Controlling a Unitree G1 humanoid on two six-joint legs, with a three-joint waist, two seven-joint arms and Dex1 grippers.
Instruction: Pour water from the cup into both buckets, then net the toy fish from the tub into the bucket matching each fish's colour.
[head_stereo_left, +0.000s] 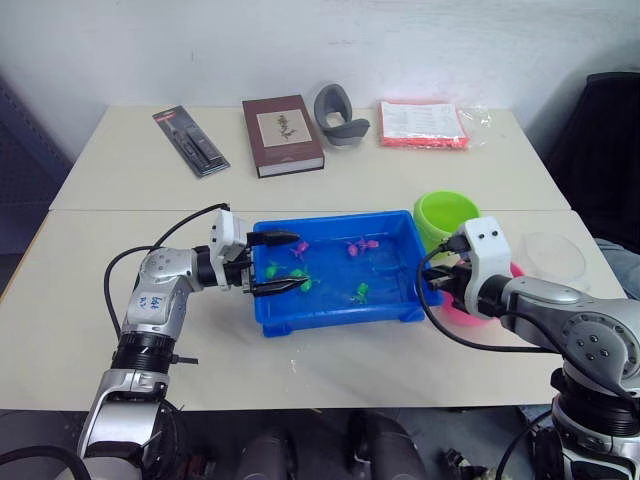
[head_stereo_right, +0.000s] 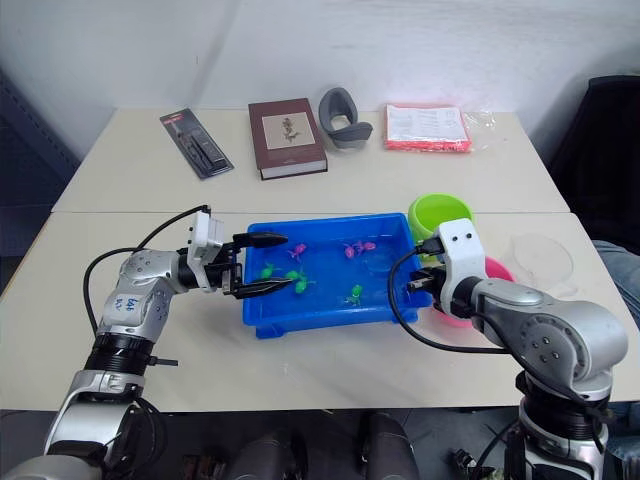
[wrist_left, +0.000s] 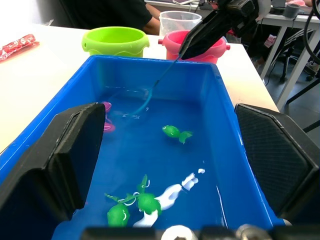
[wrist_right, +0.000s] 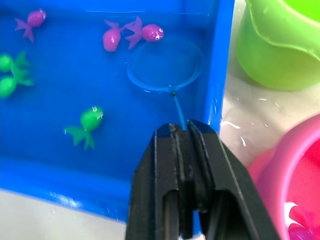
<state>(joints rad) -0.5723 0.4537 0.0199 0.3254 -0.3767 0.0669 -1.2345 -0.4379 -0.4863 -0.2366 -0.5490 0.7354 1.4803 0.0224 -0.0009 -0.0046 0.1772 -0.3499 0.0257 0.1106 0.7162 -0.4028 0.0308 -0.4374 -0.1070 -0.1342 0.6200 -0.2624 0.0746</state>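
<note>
Our right gripper (wrist_right: 187, 145) is clamped on the thin handle of the net (wrist_right: 165, 67), whose hoop lies in the water just ahead of the fingertips, right beside two pink fish (wrist_right: 145, 33). To do this well, we should slide the hoop under one pink fish and lift level toward the pink bucket (wrist_right: 290, 165) close beside the gripper. Our left gripper (head_stereo_left: 272, 262) hangs spread wide over the left end of the tub (head_stereo_left: 400, 312), holding nothing. The right wrist view reveals pink fish already inside the pink bucket; the head views show the cup (head_stereo_left: 552, 257) beyond it.
</note>
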